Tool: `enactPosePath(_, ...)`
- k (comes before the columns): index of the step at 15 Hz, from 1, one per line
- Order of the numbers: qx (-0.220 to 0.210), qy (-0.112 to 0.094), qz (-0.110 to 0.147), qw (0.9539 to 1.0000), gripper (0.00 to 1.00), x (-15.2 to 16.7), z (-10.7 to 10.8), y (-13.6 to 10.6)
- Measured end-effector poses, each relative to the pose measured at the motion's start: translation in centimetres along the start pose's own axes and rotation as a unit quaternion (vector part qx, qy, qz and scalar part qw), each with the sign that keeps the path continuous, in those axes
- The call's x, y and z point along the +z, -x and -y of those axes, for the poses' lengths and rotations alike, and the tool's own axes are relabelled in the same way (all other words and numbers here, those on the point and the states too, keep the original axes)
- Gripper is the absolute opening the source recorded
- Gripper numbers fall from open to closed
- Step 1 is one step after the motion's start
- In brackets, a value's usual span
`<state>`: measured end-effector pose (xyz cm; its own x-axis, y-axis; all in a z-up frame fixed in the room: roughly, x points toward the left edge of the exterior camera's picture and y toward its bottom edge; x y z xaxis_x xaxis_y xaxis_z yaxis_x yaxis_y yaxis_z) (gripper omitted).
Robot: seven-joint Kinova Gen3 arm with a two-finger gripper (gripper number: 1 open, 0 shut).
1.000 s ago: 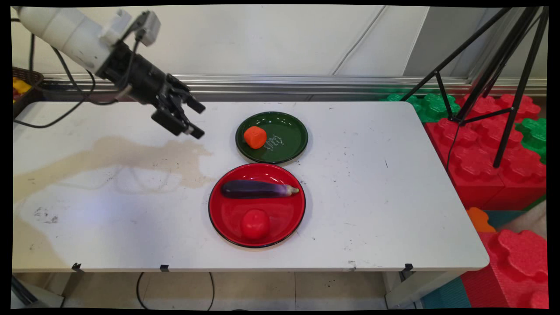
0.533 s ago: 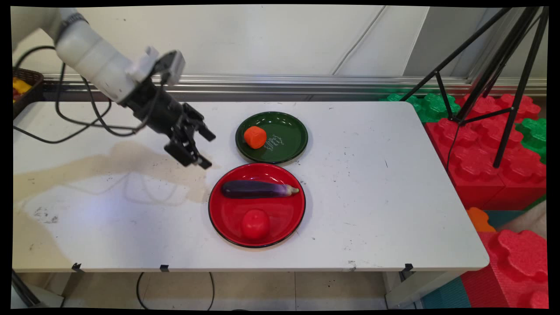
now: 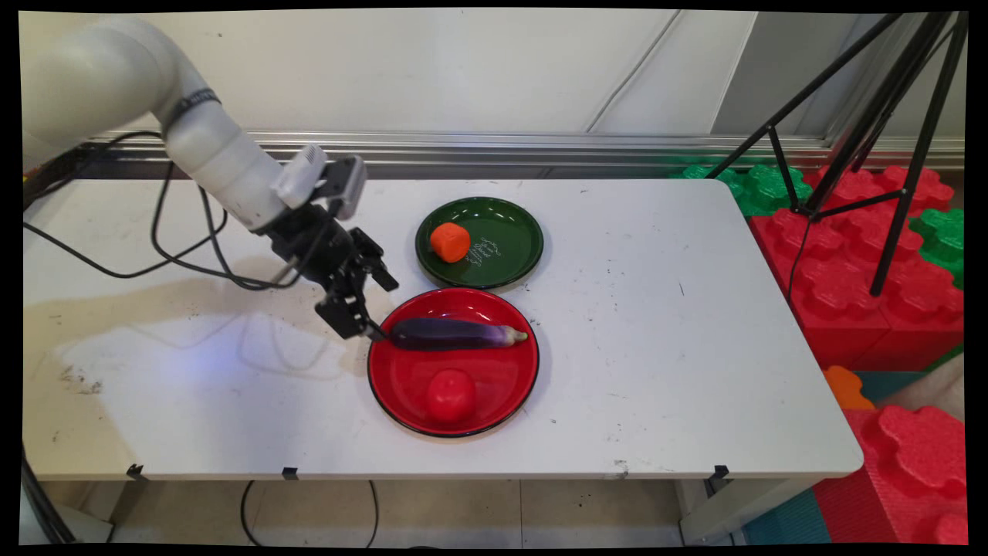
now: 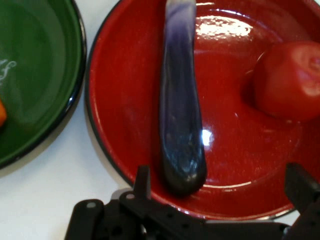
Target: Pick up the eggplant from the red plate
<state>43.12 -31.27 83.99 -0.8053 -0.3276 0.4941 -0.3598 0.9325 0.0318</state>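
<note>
White table, wall behind, red and green foam blocks at right w/ black tripod. White arm in from upper left, black cables hanging. Round red plate near table centre holds long purple eggplant + red tomato, apart. Round green plate just behind, orange fruit on it. Black two-finger tool at red plate's left rim, fingers spread apart, eggplant's dark end below and ahead of them, not gripped.

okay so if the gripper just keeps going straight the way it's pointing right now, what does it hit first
Most likely the eggplant: its dark rounded end lies below and ahead of the open fingers of the gripper, on the red plate. How much height remains is unclear.
</note>
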Motion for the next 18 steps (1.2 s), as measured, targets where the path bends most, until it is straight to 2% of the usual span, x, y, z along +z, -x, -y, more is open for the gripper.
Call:
enactPosePath(9, 0.034, 0.002, 0.020, 0.9992, 1.00, 4.9, 0.4, -0.5)
enactPosePath(18, 0.057, -0.001, 0.030, 0.9979, 1.00, 7.7, 0.3, -0.9)
